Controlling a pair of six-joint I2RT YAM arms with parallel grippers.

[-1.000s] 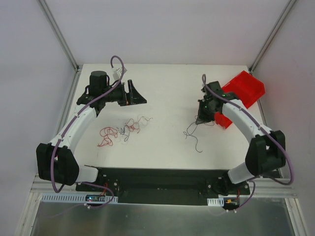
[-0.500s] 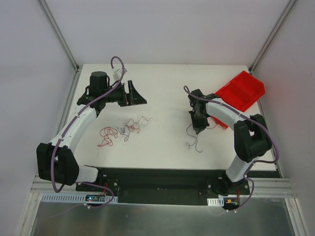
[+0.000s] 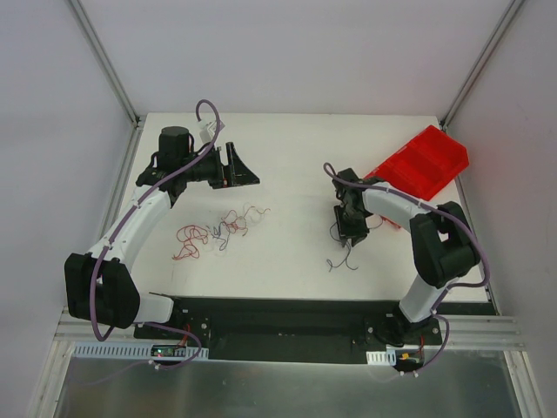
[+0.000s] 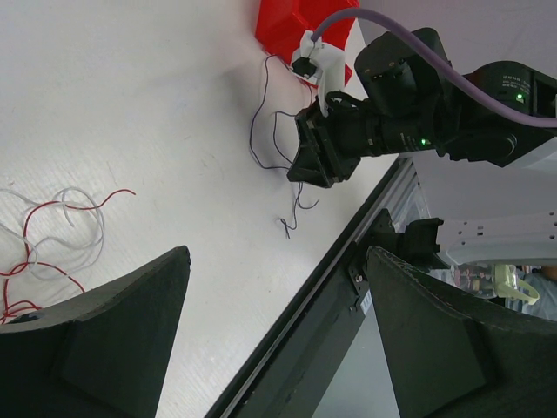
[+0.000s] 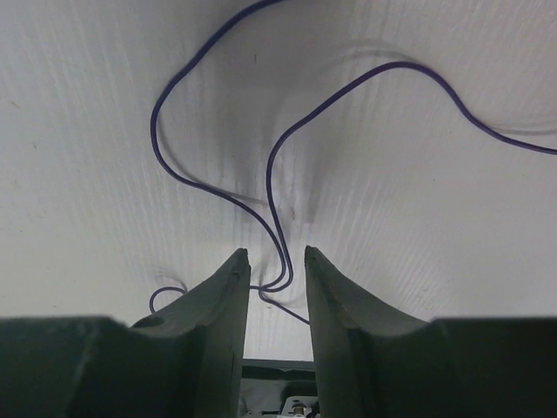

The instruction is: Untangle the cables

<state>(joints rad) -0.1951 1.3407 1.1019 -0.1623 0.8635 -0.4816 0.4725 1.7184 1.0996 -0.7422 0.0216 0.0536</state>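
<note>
A tangle of thin red, purple and whitish cables (image 3: 231,224) lies left of the table's middle, with a looped red cable (image 3: 190,240) beside it. My left gripper (image 3: 242,171) hovers behind the tangle, open and empty; the left wrist view shows red and white cables (image 4: 57,215) at its left edge. A separate purple cable (image 3: 341,259) lies at the right. My right gripper (image 3: 348,232) points down onto it. In the right wrist view this cable (image 5: 271,178) runs loose on the table between the slightly parted jaws of the right gripper (image 5: 277,254).
A red bin (image 3: 419,164) sits tilted at the back right, close behind the right arm, and shows as the red bin (image 4: 291,22) in the left wrist view. The black base rail (image 3: 287,318) runs along the near edge.
The right gripper moved down and slightly toward the near edge, dragging the purple cable, then its jaws parted and released it. The left arm has not moved.
</note>
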